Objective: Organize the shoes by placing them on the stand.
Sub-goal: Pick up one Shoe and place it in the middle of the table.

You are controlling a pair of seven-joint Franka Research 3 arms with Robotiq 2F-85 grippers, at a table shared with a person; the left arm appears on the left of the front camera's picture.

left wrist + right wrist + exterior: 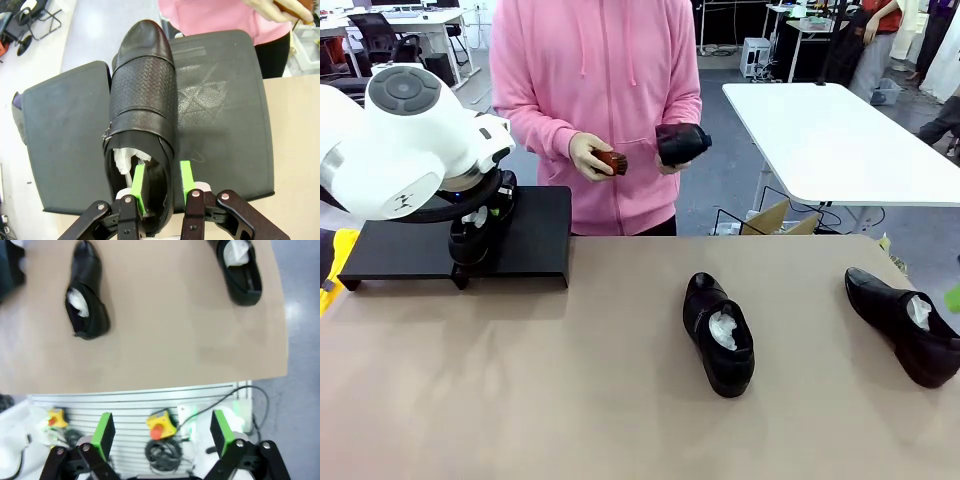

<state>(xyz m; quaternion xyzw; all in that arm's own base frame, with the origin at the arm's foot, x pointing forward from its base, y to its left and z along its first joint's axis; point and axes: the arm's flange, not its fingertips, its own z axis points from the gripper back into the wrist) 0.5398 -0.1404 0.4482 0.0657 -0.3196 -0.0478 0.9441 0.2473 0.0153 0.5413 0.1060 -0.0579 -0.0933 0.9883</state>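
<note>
Stand (540, 225) sits at the far left of the table (570, 420), in front of a person (595, 80). One shoe (142, 90) is over its middle, toe toward the person. The left gripper (162, 172) is clamped on the shoe's side wall near the heel, one finger inside; I cannot tell whether the sole rests on the stand. The first placement looks nearly done but not released. Three are left: a middle shoe (718, 335) and a right shoe (905, 325) on the table, and a fourth shoe (682, 143) held by the person, who also holds a brush (611, 161). Right gripper (162, 425) hangs empty, fingers wide apart. No brand or writing is readable.
</note>
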